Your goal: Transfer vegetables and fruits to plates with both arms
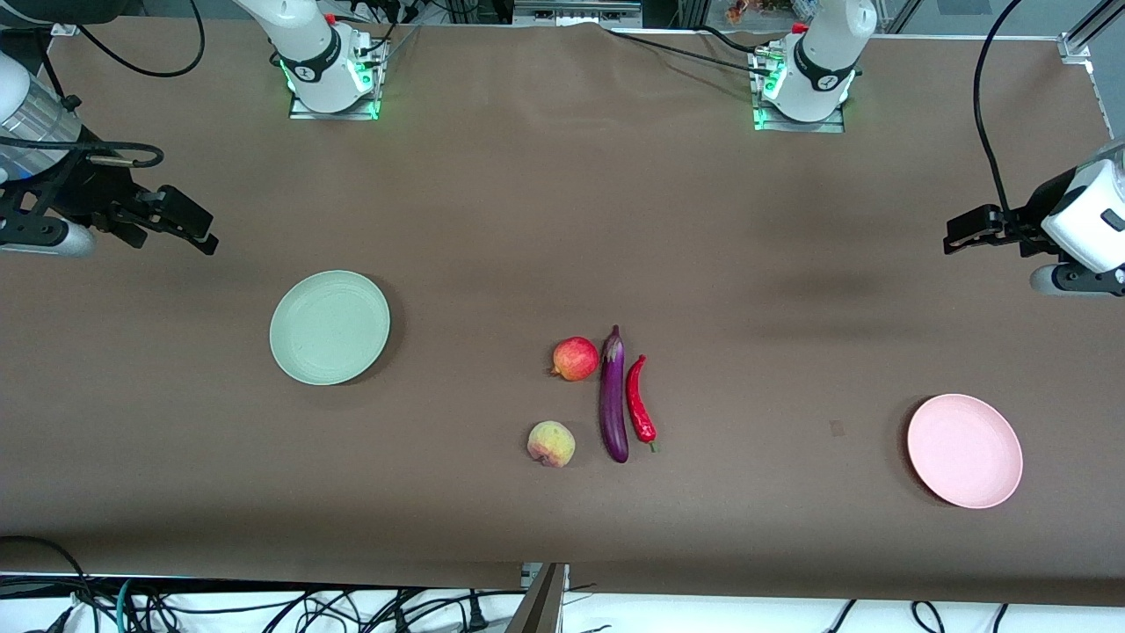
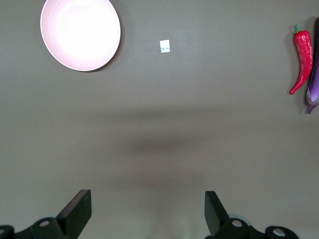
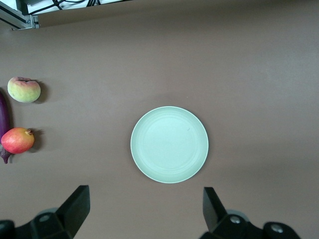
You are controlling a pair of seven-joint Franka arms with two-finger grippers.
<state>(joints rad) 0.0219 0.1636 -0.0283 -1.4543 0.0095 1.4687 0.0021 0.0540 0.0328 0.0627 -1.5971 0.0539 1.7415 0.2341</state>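
A purple eggplant (image 1: 613,396), a red chili pepper (image 1: 639,400), a red pomegranate-like fruit (image 1: 575,359) and a yellow-pink peach (image 1: 551,443) lie together mid-table. The pale green plate (image 1: 330,327) sits toward the right arm's end, the pale pink plate (image 1: 965,450) toward the left arm's end; both are empty. My right gripper (image 1: 189,227) is open and empty, up over bare table by the green plate (image 3: 169,144). My left gripper (image 1: 962,233) is open and empty, up over bare table at its own end. The left wrist view shows the pink plate (image 2: 80,33), chili (image 2: 302,59) and eggplant tip (image 2: 314,82).
The brown table cover (image 1: 562,220) spans the whole table. A small white tag (image 2: 165,46) lies on it near the pink plate. The arm bases (image 1: 330,66) (image 1: 804,75) stand along the edge farthest from the front camera. Cables hang below the near edge.
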